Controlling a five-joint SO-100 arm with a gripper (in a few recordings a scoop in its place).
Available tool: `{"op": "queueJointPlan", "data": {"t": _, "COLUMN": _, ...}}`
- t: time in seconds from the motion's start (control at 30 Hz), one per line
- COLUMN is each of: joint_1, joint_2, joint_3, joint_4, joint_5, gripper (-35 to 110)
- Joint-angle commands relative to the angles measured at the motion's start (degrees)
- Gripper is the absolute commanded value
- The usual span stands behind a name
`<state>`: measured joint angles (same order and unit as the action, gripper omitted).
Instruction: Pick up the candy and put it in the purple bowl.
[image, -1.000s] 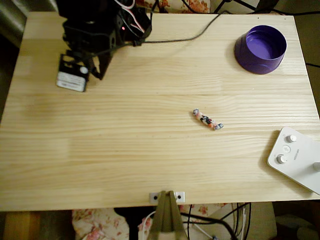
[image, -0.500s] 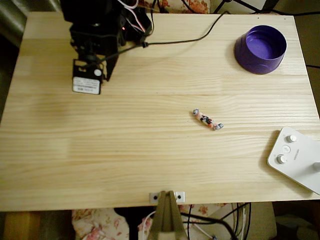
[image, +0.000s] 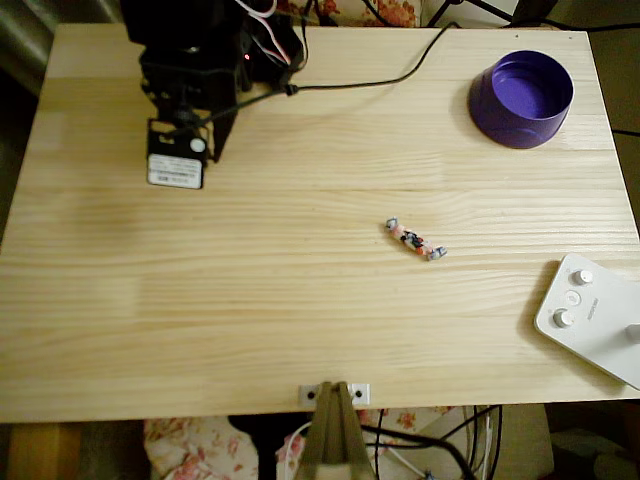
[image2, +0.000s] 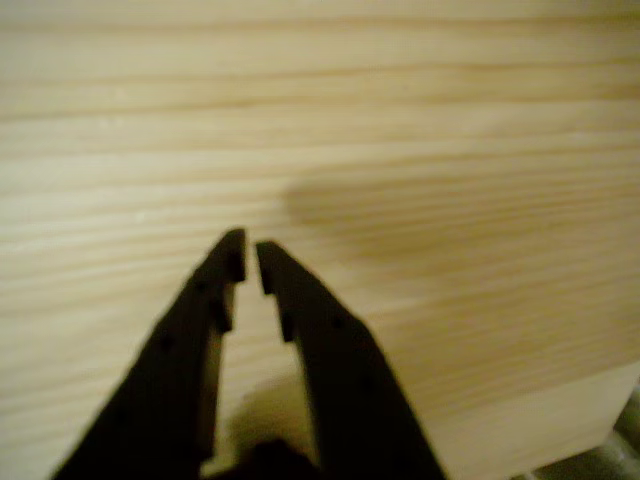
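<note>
My gripper (image2: 248, 255) hung nearly clenched and empty over bare table (image: 250, 300) at far left, well apart from the candy (image: 416, 240) lying mid-table, short of the purple bowl (image: 521, 98).

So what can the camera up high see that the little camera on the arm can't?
Only the overhead view shows the candy lying mid-table, the purple bowl at the top right corner, the white device with knobs at the right edge, and the black arm at the top left. Only the wrist view shows the claw close up, its tips almost together with nothing between. Both show the wooden table.
</note>
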<state>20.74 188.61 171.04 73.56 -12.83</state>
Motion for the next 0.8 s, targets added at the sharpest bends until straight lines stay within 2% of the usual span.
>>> {"op": "queueJointPlan", "data": {"t": 0.0, "joint_1": -0.18, "joint_2": 0.53, "joint_3": -0.88, "joint_4": -0.88, "joint_5": -1.32, "gripper": -1}}
{"op": "queueJointPlan", "data": {"t": 0.77, "joint_1": 1.85, "joint_2": 0.53, "joint_3": -0.97, "joint_4": -1.05, "joint_5": 0.62, "gripper": -1}}
